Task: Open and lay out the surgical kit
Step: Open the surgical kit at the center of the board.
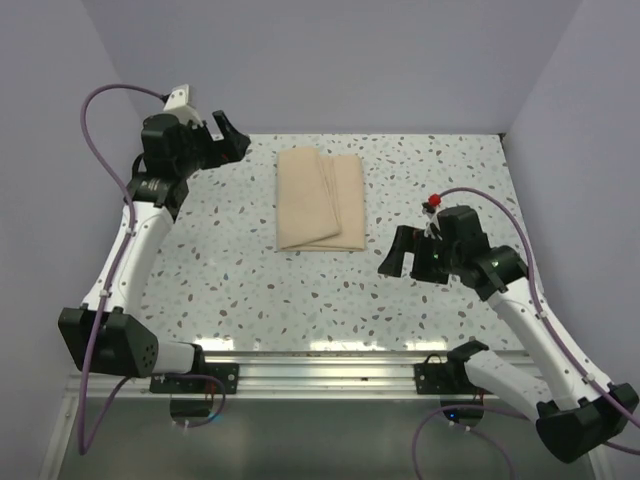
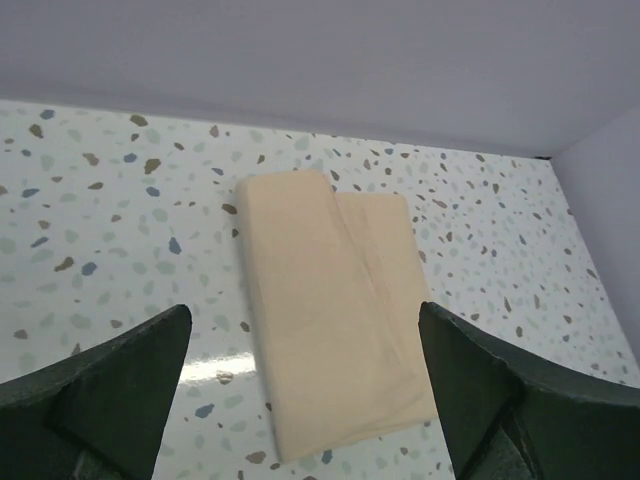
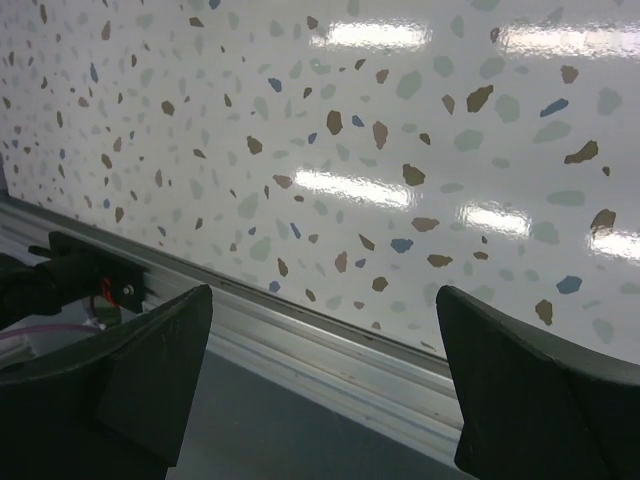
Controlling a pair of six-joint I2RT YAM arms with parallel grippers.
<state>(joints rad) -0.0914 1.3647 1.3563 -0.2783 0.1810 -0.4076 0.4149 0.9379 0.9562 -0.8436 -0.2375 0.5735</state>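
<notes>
The surgical kit (image 1: 320,199) is a folded tan cloth bundle lying flat on the speckled table, toward the back middle. It also shows in the left wrist view (image 2: 335,300), with one flap overlapping the other. The steel tray and instruments are hidden. My left gripper (image 1: 226,134) hovers open and empty left of the bundle's far end; in its own view (image 2: 300,350) the jaws frame the bundle from a distance. My right gripper (image 1: 400,262) is open and empty, off the bundle's near right corner; its view (image 3: 325,350) shows bare table and the front rail.
The table (image 1: 220,270) is white with coloured speckles, walled at the back and both sides. An aluminium rail (image 1: 320,365) runs along the near edge by the arm bases; it also shows in the right wrist view (image 3: 330,350).
</notes>
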